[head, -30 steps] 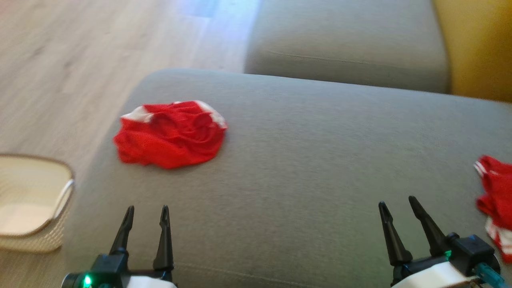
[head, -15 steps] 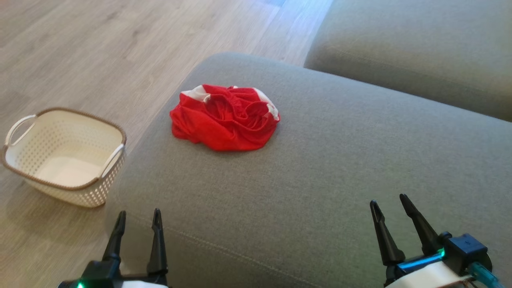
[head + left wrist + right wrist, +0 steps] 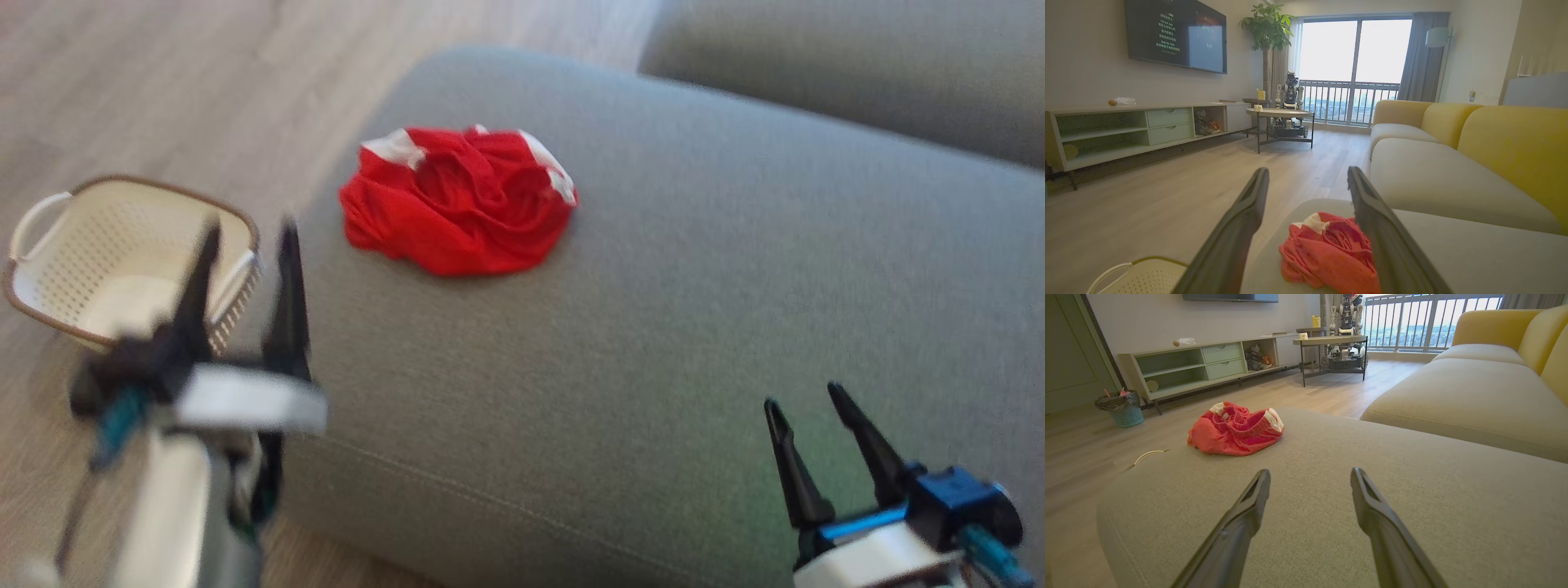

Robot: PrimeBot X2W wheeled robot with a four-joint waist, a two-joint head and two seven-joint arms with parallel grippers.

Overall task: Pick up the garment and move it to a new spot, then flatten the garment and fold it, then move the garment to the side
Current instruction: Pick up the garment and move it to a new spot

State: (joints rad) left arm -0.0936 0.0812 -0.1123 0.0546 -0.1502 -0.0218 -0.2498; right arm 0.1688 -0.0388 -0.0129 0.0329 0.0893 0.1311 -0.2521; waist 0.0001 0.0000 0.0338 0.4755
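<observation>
Sofa cushion (image 3: 669, 310): garment (image 3: 457, 200), basket (image 3: 114, 233) seemingly alongside

My head camera looks steeply down on the grey cushion (image 3: 669, 327) from above. My left wrist camera sits low at the cushion's corner and faces along it toward the balcony window (image 3: 1327, 53). My right wrist camera skims the cushion top, facing the TV cabinet (image 3: 1208, 363). All three share the red garment (image 3: 457, 200), and the left wrist is nearest to it.

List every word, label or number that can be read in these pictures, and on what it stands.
On the television screen: several lines of pale text, too small to read.
On the red garment and the white basket: no text visible.
</observation>
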